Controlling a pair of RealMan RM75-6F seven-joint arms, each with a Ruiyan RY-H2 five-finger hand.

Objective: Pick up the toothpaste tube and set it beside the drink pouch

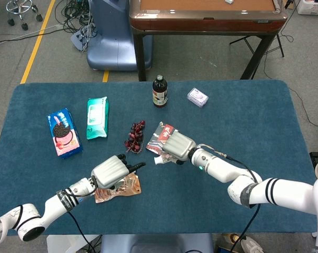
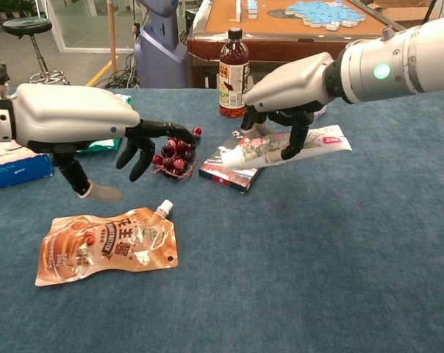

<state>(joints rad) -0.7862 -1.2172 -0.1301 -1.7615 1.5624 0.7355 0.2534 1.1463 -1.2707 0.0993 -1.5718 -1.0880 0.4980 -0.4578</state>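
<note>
Pick-up: done; the right hand [image 2: 292, 92] holds the toothpaste tube [image 2: 284, 148] clear of the table, fingers curled around its middle, cap end jutting past them towards the drink pouch [image 2: 108, 245].
Left hand [image 2: 75, 121]: holds nothing, fingers spread, hovering above the pouch.
Left to do: pass the tube to the left hand and lay it beside the pouch.

bottle [image 1: 159, 91], grapes [image 1: 135, 136], cookie box [image 1: 63, 133]

Your right hand [image 2: 292, 87] holds the tube [image 2: 284, 149] aloft.
Your left hand [image 2: 79, 118] hovers, fingers apart, above the pouch [image 2: 106, 244].
</note>
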